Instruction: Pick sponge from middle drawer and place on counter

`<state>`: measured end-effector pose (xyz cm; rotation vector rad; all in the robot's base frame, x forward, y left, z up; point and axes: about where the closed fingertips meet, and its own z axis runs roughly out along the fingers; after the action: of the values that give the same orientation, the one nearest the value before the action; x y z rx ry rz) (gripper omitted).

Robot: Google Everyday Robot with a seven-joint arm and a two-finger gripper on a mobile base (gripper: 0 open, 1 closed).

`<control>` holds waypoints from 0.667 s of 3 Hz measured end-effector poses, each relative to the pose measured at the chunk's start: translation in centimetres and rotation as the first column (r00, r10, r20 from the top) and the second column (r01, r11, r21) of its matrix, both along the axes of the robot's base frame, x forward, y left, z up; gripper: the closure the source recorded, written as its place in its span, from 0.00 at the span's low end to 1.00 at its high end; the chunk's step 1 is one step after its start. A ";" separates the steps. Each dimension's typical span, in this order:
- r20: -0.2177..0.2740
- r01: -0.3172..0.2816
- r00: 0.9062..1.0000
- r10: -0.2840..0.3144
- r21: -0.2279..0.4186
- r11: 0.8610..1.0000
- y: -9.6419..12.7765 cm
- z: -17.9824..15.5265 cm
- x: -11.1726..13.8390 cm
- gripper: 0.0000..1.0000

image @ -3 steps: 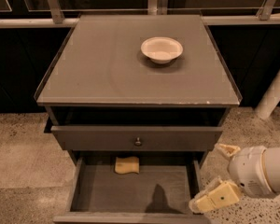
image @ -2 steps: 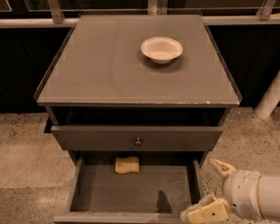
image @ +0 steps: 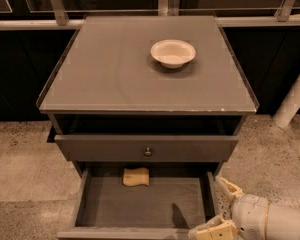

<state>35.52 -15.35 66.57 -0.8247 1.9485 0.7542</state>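
While the sponge [image: 136, 176] lies where it lay a second ago, at the back of the pulled-out middle drawer [image: 145, 206], a little left of centre and just under the drawer front [image: 146, 148] above it, the gripper [image: 222, 210] sits lower and further left than before. A second ago it hung to the right of the cabinet, beside the drawer's right wall; now it is down at the drawer's front right corner, near the bottom edge of the view, with its rounded white wrist body off to the right over the speckled floor [image: 20, 154]. Its two cream fingers [image: 213, 230] are spread apart and hold nothing: one points up and back just outside the right wall, the other reaches left over the corner of the drawer. A dark shadow [image: 179, 217] falls on the bare drawer floor just left of that lower finger, well apart from the sponge. The upper drawer is closed, its small round knob [image: 148, 151] facing forward, unchanged. On the counter [image: 115, 69] the white bowl [image: 173, 52] stands upright toward the back right, in the same spot as earlier, and nothing else about the cabinet differs.
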 end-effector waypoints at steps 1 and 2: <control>0.000 0.000 1.000 0.000 0.000 1.000 0.0 0.0 0.0 0.00; 0.032 -0.018 0.999 0.018 -0.002 1.000 0.4 0.1 -0.4 0.00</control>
<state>35.13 -14.92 66.71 -0.8520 1.9159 0.7456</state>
